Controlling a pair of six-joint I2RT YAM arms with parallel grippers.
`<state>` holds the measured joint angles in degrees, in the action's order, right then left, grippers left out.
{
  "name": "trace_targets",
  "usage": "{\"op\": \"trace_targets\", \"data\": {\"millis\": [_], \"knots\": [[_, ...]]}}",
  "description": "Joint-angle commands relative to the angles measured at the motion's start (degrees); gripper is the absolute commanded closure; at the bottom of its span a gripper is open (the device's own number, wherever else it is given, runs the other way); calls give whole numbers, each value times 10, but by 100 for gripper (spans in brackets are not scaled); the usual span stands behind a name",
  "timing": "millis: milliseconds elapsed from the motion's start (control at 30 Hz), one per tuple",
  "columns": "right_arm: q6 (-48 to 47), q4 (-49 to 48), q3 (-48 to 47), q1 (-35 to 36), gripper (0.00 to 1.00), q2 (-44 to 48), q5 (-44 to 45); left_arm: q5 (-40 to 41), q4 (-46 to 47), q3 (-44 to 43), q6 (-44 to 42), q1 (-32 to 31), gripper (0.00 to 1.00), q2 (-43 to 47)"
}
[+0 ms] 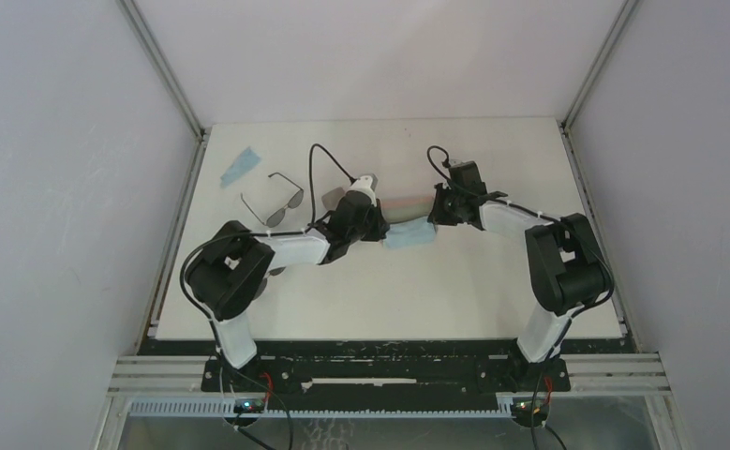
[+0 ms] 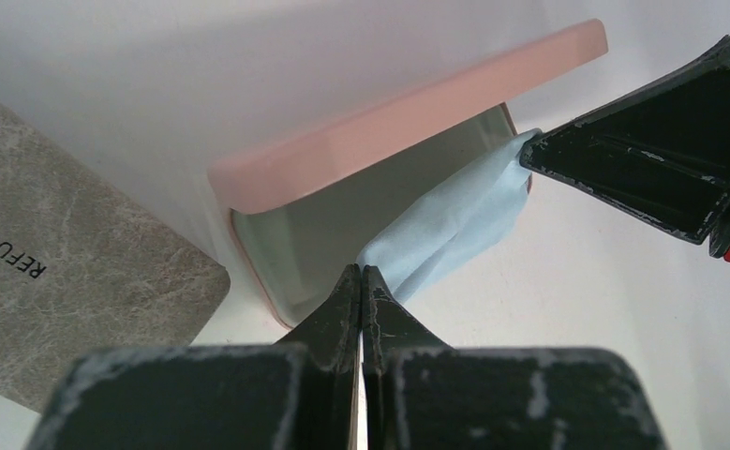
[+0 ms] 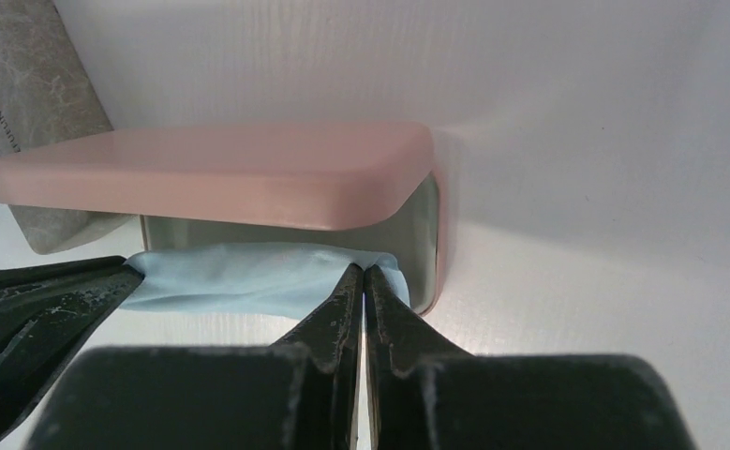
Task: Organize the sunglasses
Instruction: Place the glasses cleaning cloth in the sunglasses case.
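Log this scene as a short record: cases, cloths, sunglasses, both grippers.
pink case: open, lid raised
light blue cloth: partly inside the pink case, spilling out over its front edge
left gripper: shut, tips at one end of that cloth
right gripper: shut, tips at the other end
grip on cloth: cannot tell
sunglasses: one pair unfolded on the table, left of the left gripper, outside any case
second pair: partly visible beneath the left arm
second cloth: far-left part of the table
grey-brown case: lies beside the pink case
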<state>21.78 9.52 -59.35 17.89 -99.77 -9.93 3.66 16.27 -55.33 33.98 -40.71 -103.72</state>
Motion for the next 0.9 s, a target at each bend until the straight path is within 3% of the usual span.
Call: {"op": "trace_targets", "data": {"millis": [0, 867], "knots": [[-11, -28, -28, -8, 100, -8, -12, -2, 28, -35, 9, 9, 100, -4], [-2, -55, -51, -13, 100, -46, -16, -10, 28, -71, 7, 24, 100, -40]]}}
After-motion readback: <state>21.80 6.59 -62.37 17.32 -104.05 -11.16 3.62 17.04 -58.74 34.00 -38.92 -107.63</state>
